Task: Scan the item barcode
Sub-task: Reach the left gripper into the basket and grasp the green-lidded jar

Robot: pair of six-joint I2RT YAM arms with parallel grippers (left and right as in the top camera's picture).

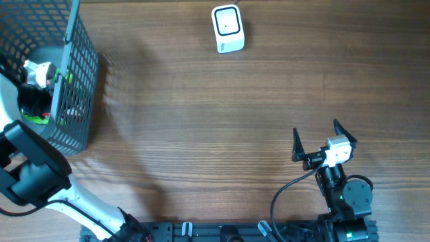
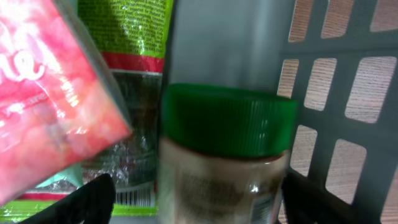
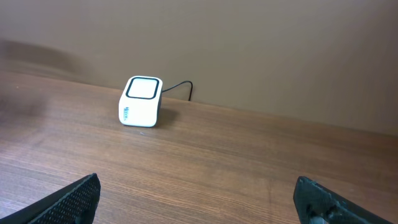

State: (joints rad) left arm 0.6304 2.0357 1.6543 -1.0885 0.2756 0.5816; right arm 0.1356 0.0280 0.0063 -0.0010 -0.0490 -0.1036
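Because the jar (image 2: 224, 180) lies inside the basket (image 1: 80, 81) at the table's (image 1: 201, 134) left edge, it is well apart from the scanner (image 1: 228, 28) at the far side. A pink pouch (image 2: 43, 93) and a green packet (image 2: 124, 31), both soft-looking, crowd in beside it. The jar lies on its side, near the mesh wall. It looks rigid, fairly heavy, smooth-sided and probably slippery. It would be breakable if it is glass, which I cannot tell. Its label is too blurred to show a barcode. The ribbed green lid (image 2: 230, 118) offers friction, but the body just beside it seems the surer hold.

The left gripper (image 2: 199, 202) has its 2 fingers spread either side of the jar body. A gap shows at 1 finger, and whether the other touches cannot be told. The right gripper (image 3: 199, 202) hangs over the table, jaws wide apart, holding nothing.
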